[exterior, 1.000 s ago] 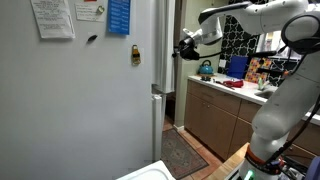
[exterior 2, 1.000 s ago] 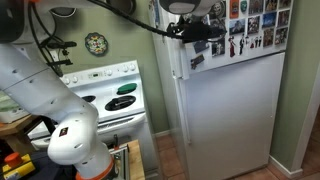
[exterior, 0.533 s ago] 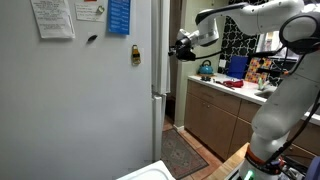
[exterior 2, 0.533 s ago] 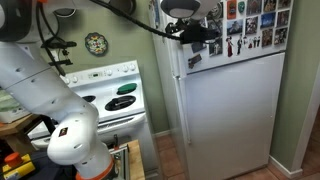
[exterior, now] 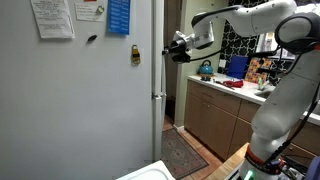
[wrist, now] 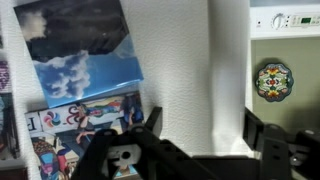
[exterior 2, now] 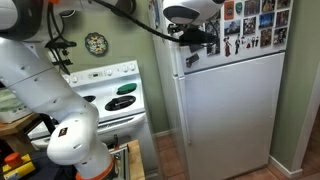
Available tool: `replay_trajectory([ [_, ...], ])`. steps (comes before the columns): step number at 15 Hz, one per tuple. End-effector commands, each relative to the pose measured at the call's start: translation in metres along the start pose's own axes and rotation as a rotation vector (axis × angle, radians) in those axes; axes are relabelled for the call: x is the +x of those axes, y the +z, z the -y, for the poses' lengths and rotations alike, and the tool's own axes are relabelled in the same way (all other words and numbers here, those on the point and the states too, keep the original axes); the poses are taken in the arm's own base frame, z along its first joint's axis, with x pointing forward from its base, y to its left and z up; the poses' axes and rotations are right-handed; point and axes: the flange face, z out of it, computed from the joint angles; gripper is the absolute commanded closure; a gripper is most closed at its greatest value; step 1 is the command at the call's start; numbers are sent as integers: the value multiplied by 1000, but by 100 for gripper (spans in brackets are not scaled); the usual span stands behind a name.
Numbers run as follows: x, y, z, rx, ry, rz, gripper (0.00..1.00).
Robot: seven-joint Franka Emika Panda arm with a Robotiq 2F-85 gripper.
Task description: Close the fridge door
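Note:
The fridge door shows edge-on as a narrow white vertical strip (exterior: 158,45) beside the fridge's broad side wall. In an exterior view its front (exterior 2: 212,42) carries photos and magnets. In the wrist view its white textured face (wrist: 180,60) fills the space ahead of the fingers, with photos to the left. My gripper (exterior: 172,48) is at the door's free edge, level with the upper compartment; it also shows in an exterior view (exterior 2: 188,36). In the wrist view its fingers (wrist: 200,128) stand apart, open, holding nothing.
The white lower door (exterior 2: 230,120) sits below. A white stove (exterior 2: 110,95) and a round decorative wall plate (exterior 2: 96,44) are beside the fridge. A wooden counter with clutter (exterior: 235,92) and a floor rug (exterior: 185,152) lie behind the arm. Papers (exterior: 55,18) hang on the side wall.
My gripper has moved closer to the fridge door's edge over the last second. The door itself has swung shut.

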Motion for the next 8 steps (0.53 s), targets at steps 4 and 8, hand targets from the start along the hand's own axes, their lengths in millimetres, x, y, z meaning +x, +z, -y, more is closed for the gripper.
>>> replay_trajectory([
  [4,7,-5,8,17,-28,-27,0],
  [8,13,-29,24,7,-16,3,0],
])
